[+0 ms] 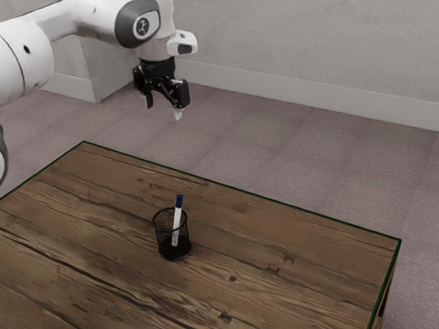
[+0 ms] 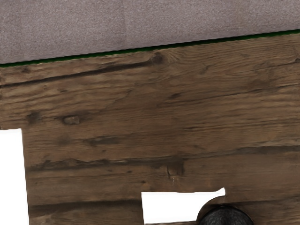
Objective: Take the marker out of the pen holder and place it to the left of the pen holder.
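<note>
In the exterior view, the robot arm point(image 1: 73, 18) is cut off by the left and top edges, and the counter point(image 1: 272, 296) runs out past the left and lower ones. The mesh of the pen holder point(image 1: 161, 236) partly veils the lower half of the marker point(image 1: 178, 215), whose small dark marks are too tiny to read. In the wrist view, the lower edge crops the pen holder, and a large white shape point(image 2: 11, 178) is cut off at the side; what it is, I cannot tell.
</note>
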